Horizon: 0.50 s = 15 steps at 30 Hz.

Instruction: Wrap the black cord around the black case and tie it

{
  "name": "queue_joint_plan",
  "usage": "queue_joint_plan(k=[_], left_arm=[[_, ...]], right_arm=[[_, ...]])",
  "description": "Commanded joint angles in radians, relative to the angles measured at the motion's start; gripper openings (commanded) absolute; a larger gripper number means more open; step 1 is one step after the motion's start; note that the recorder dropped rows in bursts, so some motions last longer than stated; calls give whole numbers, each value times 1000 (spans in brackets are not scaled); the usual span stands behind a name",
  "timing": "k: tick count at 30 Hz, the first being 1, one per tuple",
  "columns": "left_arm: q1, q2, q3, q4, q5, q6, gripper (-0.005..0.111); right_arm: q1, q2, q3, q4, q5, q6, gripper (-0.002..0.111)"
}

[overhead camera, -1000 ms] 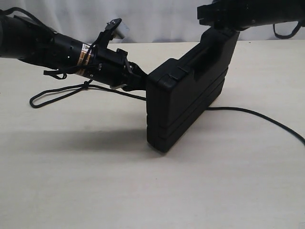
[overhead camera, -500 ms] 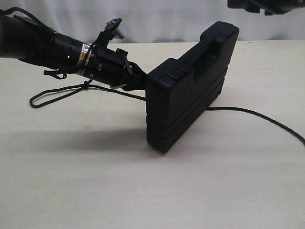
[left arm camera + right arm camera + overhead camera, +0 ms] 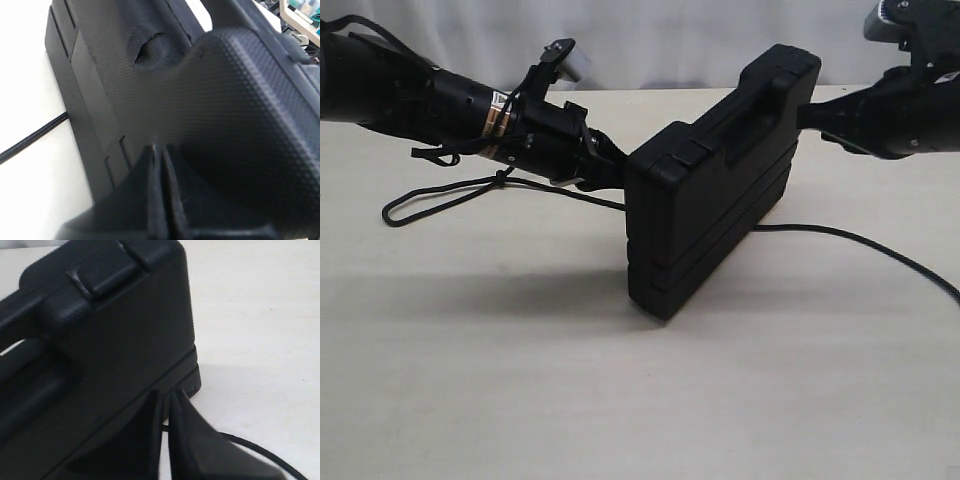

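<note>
**Black case and black cord, mid-task.** The black case point(image 3: 710, 190) stands on one narrow edge at the centre of the bench point(image 3: 520, 390). Its broad face is upright, and its long axis runs from the lower centre of the exterior frame back toward the upper right.

The black cord point(image 3: 810, 229) lies flat on the bench. It passes behind or beneath the case's foot; which of the two cannot be told. No turn of it is seen on any visible face, so the wrap is judged not yet begun.

- **Left of the case:** the cord carries a knot point(image 3: 502, 178) and ends in a loop at the left of the frame.
- **Right of the case:** a longer run curves off to the lower right edge.

The left gripper point(image 3: 610, 172) meets the case's left end. In its wrist view the case point(image 3: 150, 75) fills the frame, and the gripper point(image 3: 159, 150) has its fingers drawn together against the case. Whether they pinch a ridge of it cannot be made out. The cord point(image 3: 32, 136) lies apart from it.

The right gripper point(image 3: 810, 115) sits at the case's upper right corner, likewise clenched and holding nothing visible point(image 3: 164, 396). Contact with the case point(image 3: 110, 340) is uncertain.

**Governing relation:** the cord point(image 3: 250, 442) lies below both grippers, crossing the case's long axis. Its knotted end is nearer the left arm and its long run nearer the right.
</note>
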Motion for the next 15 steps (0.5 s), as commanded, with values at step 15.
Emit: queue_joint_plan(k=[15], left_arm=[[0,-1,4,-7,-33,2,0]], right_arm=[[-6,167,-74,235,-56,-213,4]])
